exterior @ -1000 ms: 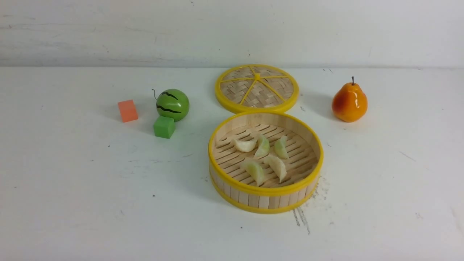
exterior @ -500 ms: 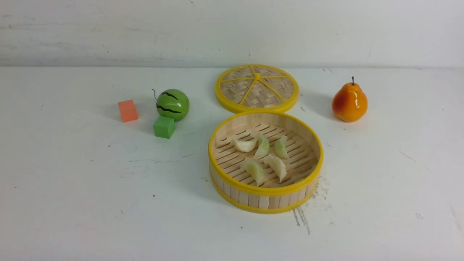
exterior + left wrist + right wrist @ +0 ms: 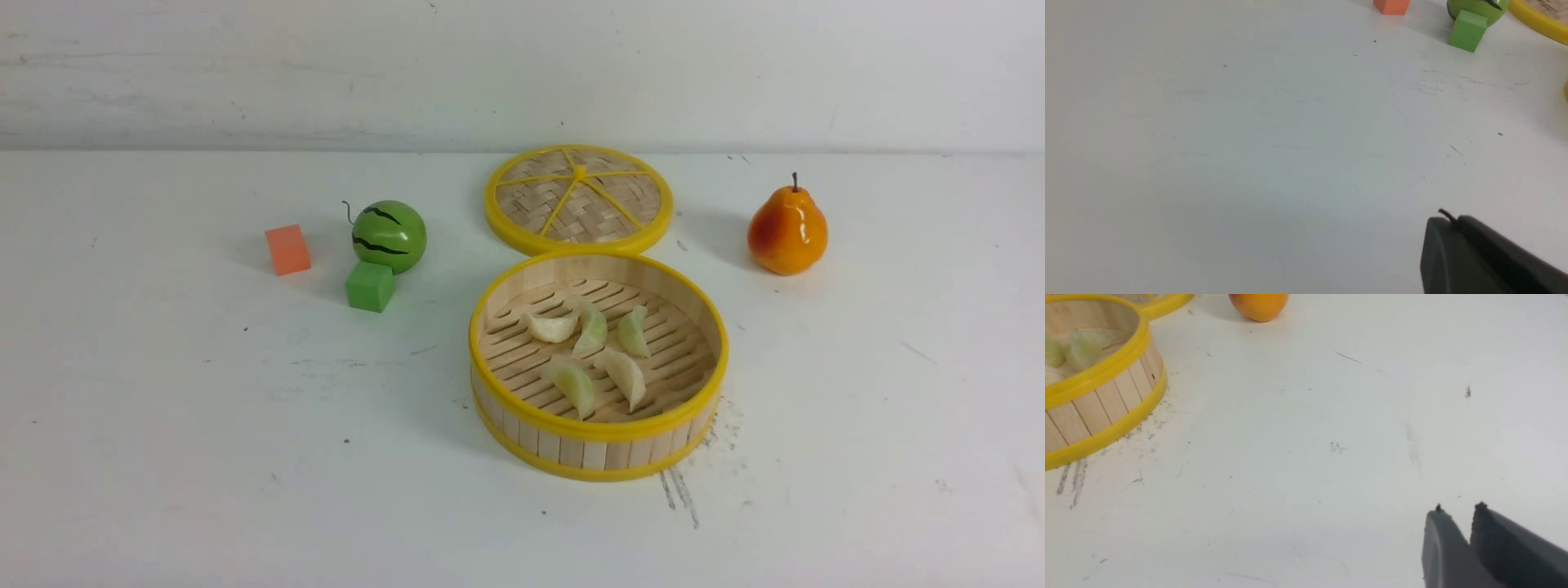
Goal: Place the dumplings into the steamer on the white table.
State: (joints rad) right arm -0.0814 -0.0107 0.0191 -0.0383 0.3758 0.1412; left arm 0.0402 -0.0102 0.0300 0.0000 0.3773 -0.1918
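Pressing together, the jaws of the left gripper are showing no gap at the tips in the left wrist view, and nothing is sitting betw. them. It is hanging over bare white table, well apart from the green cube and the orange cube.

The right gripper is showing a narrow slit betw. its two dark fingers, so jaws are standing slightly spread, w/ nothing pinched. It is hovering over scuffed table, well apart from the steamer.

In the front view no arm is appearing. The steamer is sitting near the table centre, and all five dumplings are lying inside on the slatted floor: three in a back row, two nearer the front rim, some touching each other. The woven lid is lying flat just behind the steamer, rims almost touching. The toy watermelon is resting left of the lid, the green cube just in front of it. The pear is standing upright on the right side.
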